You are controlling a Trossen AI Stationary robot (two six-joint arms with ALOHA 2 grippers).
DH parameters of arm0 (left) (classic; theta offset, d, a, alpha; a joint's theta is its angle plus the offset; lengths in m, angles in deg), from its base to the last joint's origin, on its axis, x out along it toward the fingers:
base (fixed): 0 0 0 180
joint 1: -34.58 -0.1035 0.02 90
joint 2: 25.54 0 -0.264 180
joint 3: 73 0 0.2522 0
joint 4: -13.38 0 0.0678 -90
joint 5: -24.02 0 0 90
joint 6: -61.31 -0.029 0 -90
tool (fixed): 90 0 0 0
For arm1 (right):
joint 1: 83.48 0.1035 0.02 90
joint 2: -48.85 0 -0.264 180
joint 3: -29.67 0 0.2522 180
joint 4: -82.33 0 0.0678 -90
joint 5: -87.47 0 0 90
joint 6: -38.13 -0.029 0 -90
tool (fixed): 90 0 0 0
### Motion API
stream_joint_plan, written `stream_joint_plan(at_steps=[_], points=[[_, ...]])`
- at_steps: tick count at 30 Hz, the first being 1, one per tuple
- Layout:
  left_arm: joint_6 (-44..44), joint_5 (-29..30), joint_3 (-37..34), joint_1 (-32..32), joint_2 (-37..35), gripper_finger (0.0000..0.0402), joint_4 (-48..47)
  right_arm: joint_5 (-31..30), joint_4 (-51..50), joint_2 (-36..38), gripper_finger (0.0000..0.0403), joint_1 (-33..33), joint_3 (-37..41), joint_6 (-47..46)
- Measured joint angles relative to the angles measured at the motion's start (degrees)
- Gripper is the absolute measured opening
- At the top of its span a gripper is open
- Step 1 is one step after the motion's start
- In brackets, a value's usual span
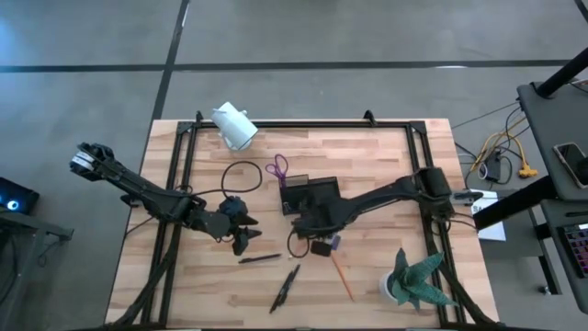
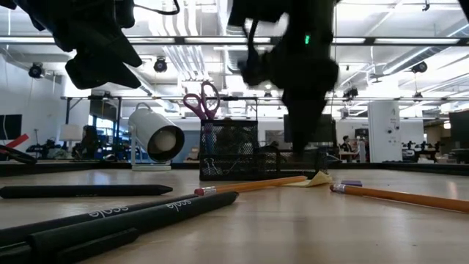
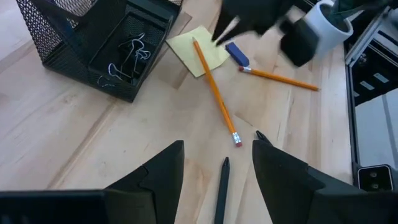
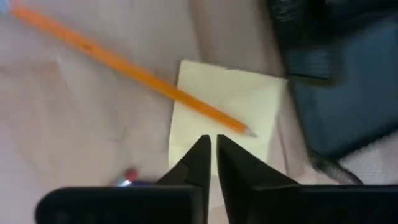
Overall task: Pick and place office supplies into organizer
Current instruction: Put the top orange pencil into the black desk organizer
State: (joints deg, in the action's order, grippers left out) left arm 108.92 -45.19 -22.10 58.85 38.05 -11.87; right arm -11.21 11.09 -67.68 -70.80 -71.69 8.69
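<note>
We see the wooden table (image 1: 386,165) framed by black metal rails (image 1: 184,156), with a white cylindrical lamp standing near its far edge and a green plant (image 1: 418,280) in a white pot at the near right corner. The black mesh organizer (image 1: 309,195) stands mid-table, purple-handled scissors (image 1: 277,168) upright in its far-left part and loose binder clips (image 3: 124,59) in a lower compartment. Just beside it on the near side lies the yellow sticky-note pad (image 4: 227,109), an orange pencil (image 4: 124,65) resting with its tip across the pad. A second orange pencil (image 1: 342,276) lies nearer the plant, a small blue piece (image 3: 237,54) between them. Black pens (image 1: 285,285) lie toward the near edge.

The right gripper (image 4: 211,152) hovers over the pad, its fingers drawn together and holding nothing that we can see. The left gripper (image 3: 217,165) hangs above a black pen (image 3: 221,193), fingers apart and empty.
</note>
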Motion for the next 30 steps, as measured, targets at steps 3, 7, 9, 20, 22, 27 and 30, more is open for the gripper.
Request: stream_joint_plan(at_steps=[3,7,9,20,22,27,30], points=[[0.00,-0.15,0.00,0.00,0.00,0.0173,0.00,-1.57,-0.93,2.54,0.0010,-0.96,1.59,-8.86],[0.00,-0.13,-0.01,0.00,0.00,0.0173,0.03,3.96,4.04,5.53,0.0009,-3.92,8.40,-17.75],[0.00,-0.11,-0.02,0.00,0.00,0.0173,0.00,8.98,9.64,8.01,0.0008,-4.91,12.49,-19.48],[-0.02,0.11,-0.04,-0.28,0.00,0.0173,0.00,10.50,19.43,12.39,0.0008,-6.19,22.24,-22.03],[-0.02,0.10,-0.04,-0.33,0.00,0.0173,-0.03,8.46,20.21,12.37,0.0008,-6.40,22.14,-22.67],[-0.02,0.09,-0.04,-0.33,0.00,0.0173,-0.02,3.52,20.44,12.20,0.0008,-6.27,21.25,-23.09],[-0.02,0.08,-0.04,-0.33,0.00,0.0173,-0.02,3.67,20.39,12.22,0.0008,-6.35,21.24,-22.71]])
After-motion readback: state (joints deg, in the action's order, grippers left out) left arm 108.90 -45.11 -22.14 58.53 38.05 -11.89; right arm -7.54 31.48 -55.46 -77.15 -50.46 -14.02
